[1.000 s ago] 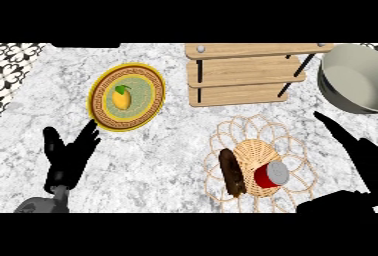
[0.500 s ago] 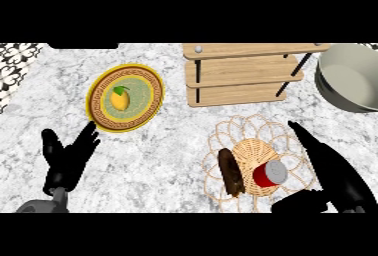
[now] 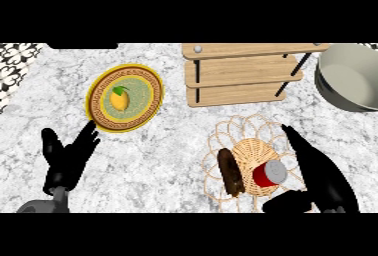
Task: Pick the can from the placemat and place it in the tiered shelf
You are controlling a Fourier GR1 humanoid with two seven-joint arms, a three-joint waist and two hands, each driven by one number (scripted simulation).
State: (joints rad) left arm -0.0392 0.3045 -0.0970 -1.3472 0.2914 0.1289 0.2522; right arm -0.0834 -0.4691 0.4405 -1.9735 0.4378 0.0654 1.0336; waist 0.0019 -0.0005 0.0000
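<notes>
The right hand (image 3: 319,167) is held wide open beside the red can (image 3: 270,173), ready for it to be grabbed.

Grey-white marbled worktop (image 3: 170,145) fills the view, w/ black-and-white patterned tile (image 3: 13,62) at far left edge and even light, no hard shadows.

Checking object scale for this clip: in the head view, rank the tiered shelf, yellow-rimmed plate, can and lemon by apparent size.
Largest to smallest as they appear:
1. tiered shelf
2. yellow-rimmed plate
3. can
4. lemon
The can and lemon look close in size, so their order is unsure.
</notes>
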